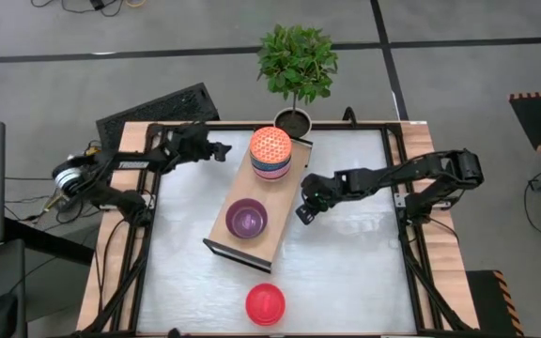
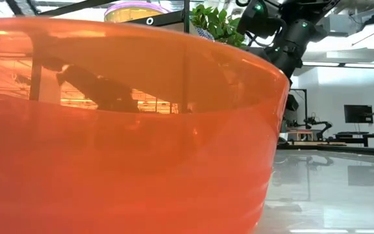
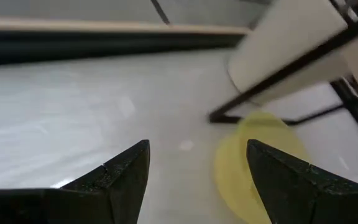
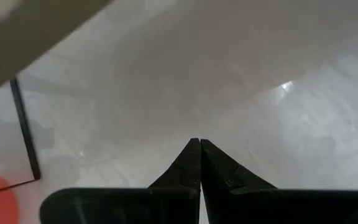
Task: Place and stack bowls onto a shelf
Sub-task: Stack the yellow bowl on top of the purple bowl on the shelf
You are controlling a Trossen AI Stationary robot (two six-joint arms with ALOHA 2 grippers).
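Note:
The shelf [image 1: 256, 202] is a light-wood board on a dark frame in the table's middle. At its far end stands a stack of bowls [image 1: 270, 155] with a red-white patterned one on top. A purple bowl [image 1: 247, 219] sits near its near end. A red bowl [image 1: 265, 304] rests on the table by the near edge and fills the low view [image 2: 122, 143]. A yellow bowl [image 3: 253, 165] shows blurred on the table under the shelf [image 3: 291, 43]. My left gripper [image 1: 222, 148] [image 3: 197, 146] is open and empty, left of the stack. My right gripper [image 1: 303, 211] [image 4: 199, 142] is shut and empty, right of the shelf.
A potted plant [image 1: 297, 66] stands at the table's far edge behind the shelf. A dark flat slab lies beyond the far left corner. The dark table frame [image 1: 397, 188] runs along the sides. White tabletop shows right of the shelf [image 1: 355, 253].

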